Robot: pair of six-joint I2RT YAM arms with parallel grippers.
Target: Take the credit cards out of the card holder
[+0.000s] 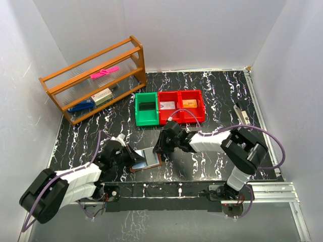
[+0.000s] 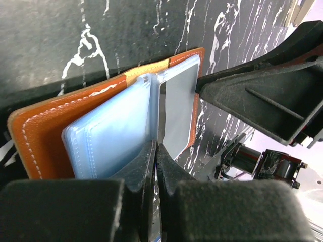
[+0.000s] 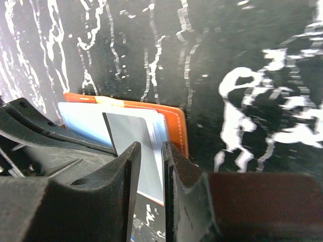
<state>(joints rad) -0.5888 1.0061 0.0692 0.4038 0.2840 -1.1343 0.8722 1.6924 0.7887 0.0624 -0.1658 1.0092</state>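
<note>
Card holder (image 1: pixel 146 160) lies open near the bench's near edge; my left gripper (image 2: pixel 155 151) pinches its sleeve to anchor it while my right gripper (image 3: pixel 151 151) is still open at the grey card (image 2: pixel 177 108) for extraction.

From high behind the arm bases we look down over the whole desk (image 1: pixel 212 96) toward twelve o'clock. Both wrist cameras sit very close, sharing the open card holder (image 2: pixel 45 128) from opposite sides.
</note>
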